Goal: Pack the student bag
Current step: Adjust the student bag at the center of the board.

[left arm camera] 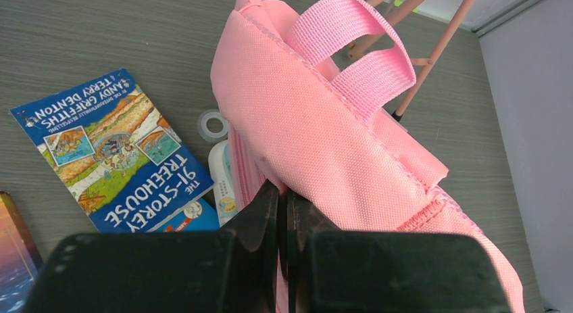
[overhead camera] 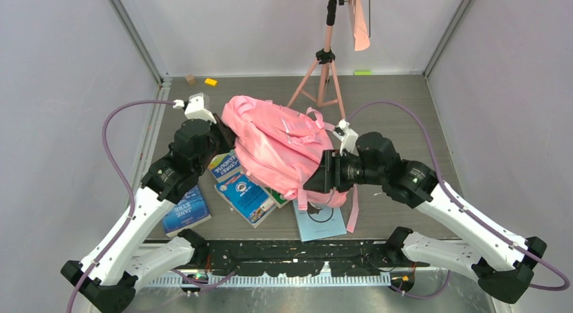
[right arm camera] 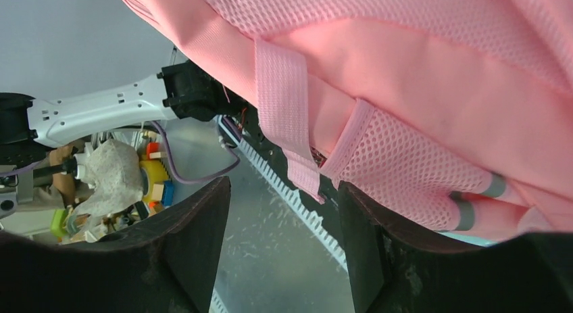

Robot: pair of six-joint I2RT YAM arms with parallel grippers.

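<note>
The pink student bag (overhead camera: 277, 147) lies mid-worktop over several books (overhead camera: 244, 197) – packing looks barely begun. The left hand (left arm camera: 284, 211) is pressed together, pinching bag fabric; the right hand (right arm camera: 284, 218) is spread beneath a strap – empty.

The student bag (overhead camera: 277, 147) is a big bright pink fabric backpack, sprawled across the middle of the overhead frame and running from upper left to lower right. It looks slumped and rumpled, not upright. A webbing carry loop arches at its top end. Mesh padding and pale pink straps show on its underside, and one strap trails off the lower right end.
</note>
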